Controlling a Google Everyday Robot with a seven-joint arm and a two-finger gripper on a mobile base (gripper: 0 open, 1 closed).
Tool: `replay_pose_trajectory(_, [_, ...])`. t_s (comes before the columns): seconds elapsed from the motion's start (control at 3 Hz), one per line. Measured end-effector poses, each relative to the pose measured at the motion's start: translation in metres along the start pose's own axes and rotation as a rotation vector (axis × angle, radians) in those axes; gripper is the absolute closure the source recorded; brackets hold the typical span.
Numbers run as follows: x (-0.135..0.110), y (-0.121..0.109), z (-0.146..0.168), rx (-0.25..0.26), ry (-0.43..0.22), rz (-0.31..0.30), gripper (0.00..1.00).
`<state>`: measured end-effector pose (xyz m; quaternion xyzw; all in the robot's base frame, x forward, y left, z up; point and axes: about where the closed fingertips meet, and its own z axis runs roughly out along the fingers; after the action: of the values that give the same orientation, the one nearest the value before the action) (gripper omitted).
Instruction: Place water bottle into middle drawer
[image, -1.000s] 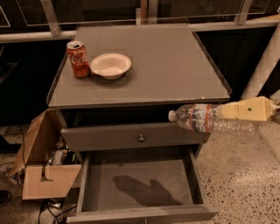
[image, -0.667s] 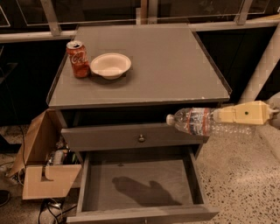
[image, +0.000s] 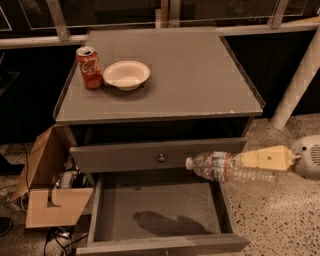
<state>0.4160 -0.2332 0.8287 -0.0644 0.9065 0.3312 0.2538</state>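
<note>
The water bottle (image: 220, 167) lies horizontally in the air, with its white cap pointing left in front of the lower edge of the knobbed drawer front. My gripper (image: 248, 162) comes in from the right, its cream fingers (image: 265, 158) shut on the bottle's rear half. The bottle hangs just above the right side wall of the middle drawer (image: 120, 205), which is pulled out and has a bare grey floor. A shadow of the bottle and gripper falls on that floor.
A closed drawer front with a round knob (image: 161, 158) sits above the open drawer. On the cabinet top (image: 200, 75) stand a red Coca-Cola can (image: 89, 67) and a white bowl (image: 126, 74). An open cardboard box (image: 52, 187) sits left of the cabinet.
My gripper has lowered the water bottle and shifted it slightly left, from the level of the cabinet top's edge down to the knobbed drawer front. Nothing else moved.
</note>
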Motion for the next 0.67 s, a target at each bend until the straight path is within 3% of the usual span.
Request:
replay_pose_trajectory(0.33, [0.0338,-0.0187,0.0351,-0.027,0.072,0.064,1.0])
replay_pose_trajectory(0.67, [0.0339,-0.0188,0.0353,-0.027,0.073,0.064,1.0])
